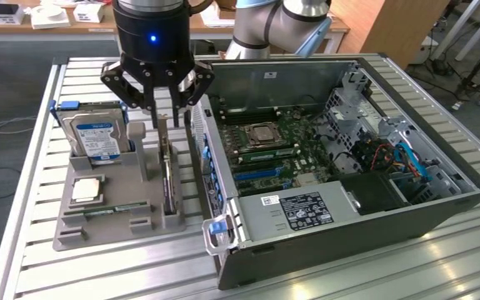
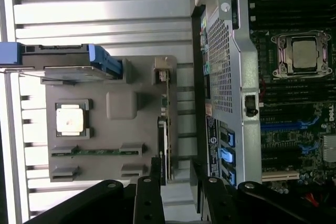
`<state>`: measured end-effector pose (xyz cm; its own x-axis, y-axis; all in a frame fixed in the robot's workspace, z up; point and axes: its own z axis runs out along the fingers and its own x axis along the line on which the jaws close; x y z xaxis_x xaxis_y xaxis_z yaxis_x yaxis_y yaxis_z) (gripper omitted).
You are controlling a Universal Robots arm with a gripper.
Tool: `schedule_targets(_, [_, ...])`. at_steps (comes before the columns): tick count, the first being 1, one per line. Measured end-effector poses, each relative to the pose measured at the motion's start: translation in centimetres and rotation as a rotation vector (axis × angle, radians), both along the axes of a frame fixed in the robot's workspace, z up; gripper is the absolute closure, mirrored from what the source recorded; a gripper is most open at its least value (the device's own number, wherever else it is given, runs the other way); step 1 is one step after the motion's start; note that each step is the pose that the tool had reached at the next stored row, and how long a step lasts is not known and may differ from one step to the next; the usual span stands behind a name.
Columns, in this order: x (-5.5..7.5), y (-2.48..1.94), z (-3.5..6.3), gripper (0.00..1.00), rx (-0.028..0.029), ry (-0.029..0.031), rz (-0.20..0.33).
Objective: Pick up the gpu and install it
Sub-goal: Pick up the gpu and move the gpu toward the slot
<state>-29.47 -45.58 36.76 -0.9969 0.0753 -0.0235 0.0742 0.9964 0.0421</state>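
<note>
The gpu [image 1: 167, 175] stands on edge in a slot of the grey holder tray [image 1: 98, 228], a thin dark board with a pale bracket at its far end. My gripper [image 1: 170, 122] hangs directly over its top edge, open, one finger on each side of the card. Seen from the wrist, the gpu [image 2: 164, 135] is edge-on and runs toward my gripper [image 2: 176, 169]. It lies nearer one black finger [image 2: 156, 174] than the other, and a gap is visible on only one side. The open computer case [image 1: 440, 200] lies on its side to the exterior view's right, its motherboard [image 1: 282, 150] exposed.
The tray also holds a silver hard drive [image 1: 97, 137] in a blue frame, a CPU [image 1: 85, 189] and a RAM stick [image 1: 107, 211]. The case wall [image 1: 210, 156] stands close beside the gpu. Blue expansion slots [image 1: 261, 172] sit mid-board, above the power supply [image 1: 299, 209]. Slatted metal table [image 1: 374, 275] all around.
</note>
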Motion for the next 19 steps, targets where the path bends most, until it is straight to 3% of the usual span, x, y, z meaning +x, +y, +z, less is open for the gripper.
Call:
schedule_targets(4, [0.0,-0.91,0.0,0.64,0.0001,-0.0001,0.0])
schedule_targets(9, [0.0,-1.51,-0.38,0.64,0.0007,-0.0002,0.0])
schedule_targets(19, [0.0,-2.0,-2.2,0.64,0.0006,0.0,0.0])
